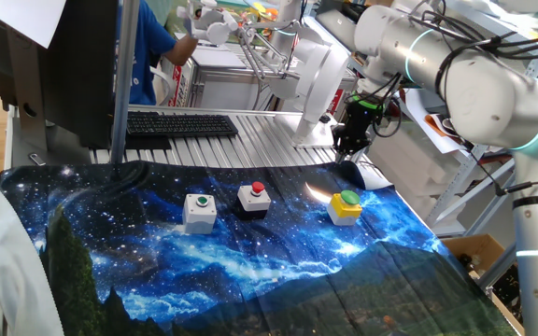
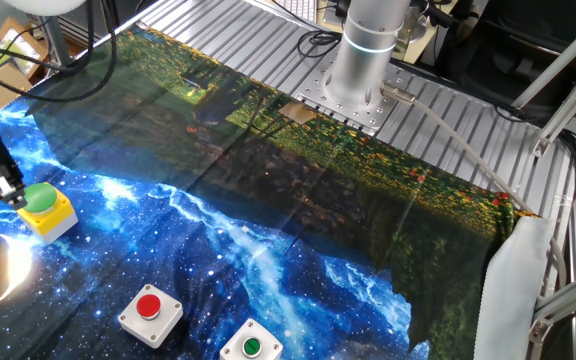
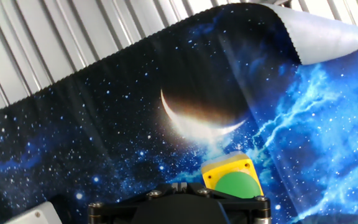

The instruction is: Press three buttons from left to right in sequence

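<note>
- The yellow box with green cap sits at the right end of the row of 3 buttons on the starry cloth.
- The shut gripper hangs above the cap, clear of it.

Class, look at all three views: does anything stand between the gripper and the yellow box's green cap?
Nothing visible does. The gripper, shut and pointing down, hangs clear above the green cap on the yellow box; only bare galaxy cloth surrounds them.

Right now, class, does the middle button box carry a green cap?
No, the middle button box carries a red cap; green caps sit on its neighbours.
</note>
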`<state>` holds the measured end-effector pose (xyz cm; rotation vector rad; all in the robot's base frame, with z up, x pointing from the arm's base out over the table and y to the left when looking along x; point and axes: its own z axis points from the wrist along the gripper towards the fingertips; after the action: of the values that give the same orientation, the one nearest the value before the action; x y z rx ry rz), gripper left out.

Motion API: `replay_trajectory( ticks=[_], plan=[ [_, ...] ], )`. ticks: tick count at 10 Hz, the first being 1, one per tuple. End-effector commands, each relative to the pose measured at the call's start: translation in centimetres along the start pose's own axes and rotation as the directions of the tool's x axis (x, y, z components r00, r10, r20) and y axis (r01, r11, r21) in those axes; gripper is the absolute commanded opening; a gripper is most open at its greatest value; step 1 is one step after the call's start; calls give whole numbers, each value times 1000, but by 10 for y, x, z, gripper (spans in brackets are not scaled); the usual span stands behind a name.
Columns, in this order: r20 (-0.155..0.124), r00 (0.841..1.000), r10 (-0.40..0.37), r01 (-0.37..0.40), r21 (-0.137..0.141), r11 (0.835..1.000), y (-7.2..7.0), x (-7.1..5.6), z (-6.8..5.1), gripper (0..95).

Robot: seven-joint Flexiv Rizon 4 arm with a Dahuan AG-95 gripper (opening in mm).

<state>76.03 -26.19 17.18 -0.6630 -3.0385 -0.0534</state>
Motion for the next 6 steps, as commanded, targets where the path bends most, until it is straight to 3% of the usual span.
replay_trajectory(
  ticks=[1,6],
  plan=[
    [10,1000,9,-9,-1,1000,-1,4,1,0],
    [8,999,39,-39,-3,999,-1,4,1,0]
  ],
)
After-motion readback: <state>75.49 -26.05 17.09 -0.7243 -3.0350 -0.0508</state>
